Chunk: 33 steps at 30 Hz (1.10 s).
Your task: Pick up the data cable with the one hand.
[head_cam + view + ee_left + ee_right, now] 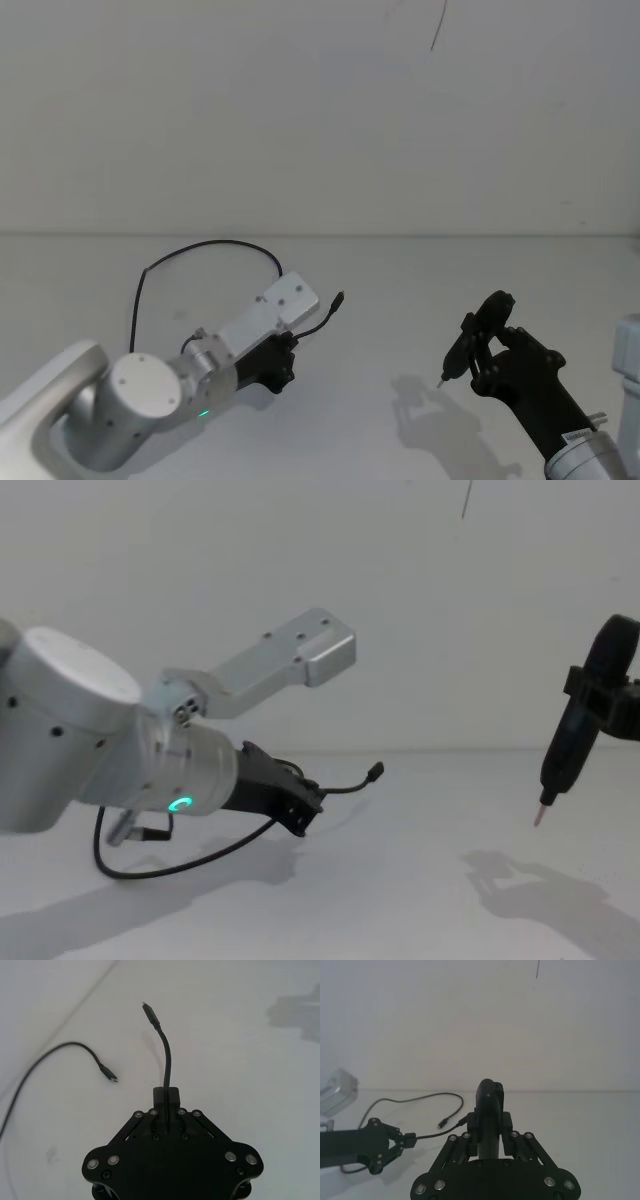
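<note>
Left gripper pinches the data cable near one plug. That end points straight out past its fingertips, the rest looping back behind. Right gripper clasps a pen tool.

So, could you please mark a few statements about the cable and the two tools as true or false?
The left tool is shut on the data cable. True.
Both plugs lie on the table. False: one plug juts out past the left tool, in the air.
The right tool holds a black pen. True.
The pen's tip touches the table. False: it hangs above it.
</note>
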Each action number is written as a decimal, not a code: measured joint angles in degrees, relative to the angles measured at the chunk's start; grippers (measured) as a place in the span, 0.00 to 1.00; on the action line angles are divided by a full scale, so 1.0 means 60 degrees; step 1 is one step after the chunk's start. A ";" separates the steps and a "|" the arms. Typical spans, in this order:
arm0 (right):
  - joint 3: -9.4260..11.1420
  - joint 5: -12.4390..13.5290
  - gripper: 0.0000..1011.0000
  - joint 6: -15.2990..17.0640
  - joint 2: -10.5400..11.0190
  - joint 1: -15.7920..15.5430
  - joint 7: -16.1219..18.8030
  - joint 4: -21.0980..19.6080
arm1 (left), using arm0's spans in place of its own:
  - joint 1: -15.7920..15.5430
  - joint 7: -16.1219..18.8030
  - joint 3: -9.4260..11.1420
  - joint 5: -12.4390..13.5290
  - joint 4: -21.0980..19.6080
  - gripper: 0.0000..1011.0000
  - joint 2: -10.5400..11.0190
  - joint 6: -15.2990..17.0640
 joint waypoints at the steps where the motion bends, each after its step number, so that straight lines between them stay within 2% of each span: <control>1: 0.0035 0.0137 0.26 -0.0017 -0.0063 0.0000 0.0080 0.0023 | 0.0000 0.0000 0.0000 0.0000 0.0000 0.04 0.0000 0.0000; 3: 0.0066 0.0306 0.26 -0.0024 -0.0117 0.0002 0.0170 0.0040 | 0.0183 -0.0066 -0.0002 0.0070 -0.0244 0.04 0.0331 -0.0539; 4: 0.0081 0.0385 0.26 -0.0023 -0.0141 0.0005 0.0207 0.0049 | 0.0183 -0.0066 -0.0002 0.0070 -0.0244 0.04 0.0331 -0.0539; 5: 0.0113 0.0534 0.26 -0.0019 -0.0186 0.0007 0.0281 0.0060 | 0.0269 -0.0117 -0.0012 0.0099 -0.0351 0.04 0.0493 -0.0871; 8: 0.0165 0.0826 0.26 0.0027 -0.0251 0.0015 0.0420 0.0067 | 0.0404 -0.0199 -0.0041 0.0115 -0.0514 0.04 0.0769 -0.1302; 9: 0.0178 0.0892 0.26 0.0039 -0.0266 0.0018 0.0450 0.0068 | 0.0488 -0.0272 -0.0064 0.0117 -0.0607 0.04 0.0935 -0.1656; 12: 0.0219 0.1148 0.26 0.0065 -0.0325 0.0033 0.0583 0.0080 | 0.0647 -0.0440 -0.0125 0.0113 -0.0783 0.04 0.1286 -0.2261; 17: 0.0262 0.1490 0.26 0.0047 -0.0386 0.0082 0.0807 0.0103 | 0.0867 -0.0839 -0.0238 -0.0019 -0.1005 0.04 0.1847 -0.3313; 20: 0.0269 0.1622 0.26 -0.0009 -0.0405 0.0113 0.0921 0.0109 | 0.0930 -0.1075 -0.0289 -0.0143 -0.1077 0.04 0.2071 -0.3753; 21: 0.0271 0.1646 0.26 -0.0031 -0.0407 0.0119 0.0948 0.0109 | 0.0957 -0.1272 -0.0319 -0.0242 -0.1111 0.04 0.2209 -0.4027; 25: 0.0266 0.1716 0.26 -0.0176 -0.0408 0.0157 0.1069 0.0110 | 0.0991 -0.1760 -0.0379 -0.0533 -0.1175 0.04 0.2534 -0.4563; 33: 0.0158 0.1514 0.26 -0.0535 -0.0355 0.0258 0.1144 0.0036 | 0.0900 -0.3117 -0.0431 -0.1244 -0.1199 0.04 0.3090 -0.5226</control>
